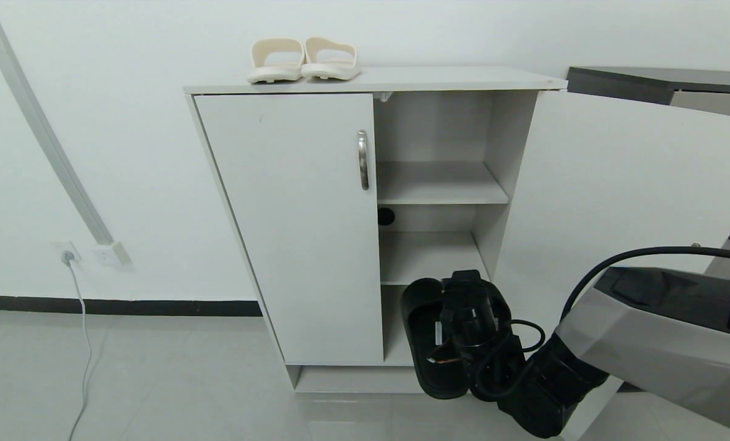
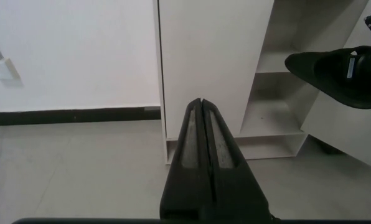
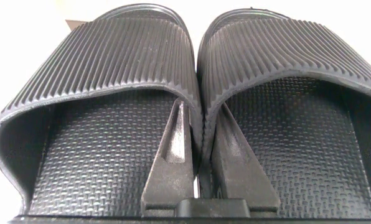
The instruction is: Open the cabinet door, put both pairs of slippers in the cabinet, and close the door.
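**Black slippers held at the open cabinet**

The white cabinet stands against the wall. Its right door is swung wide open. Its left door is closed, and a silver handle sits on its edge.

Inside the open side are an upper shelf and a lower shelf.

The right gripper holds the pair of black slippers off the floor. They hang right in front of the lowest space of the cabinet, below the lower shelf. In the right wrist view, one finger goes into each slipper. The two fingers squeeze the slippers' inner sides together.

The pair of beige slippers sits side by side on top of the cabinet, above the closed door.

The left gripper hangs over the grey floor, near the closed door. Its fingers are pressed together and hold nothing.
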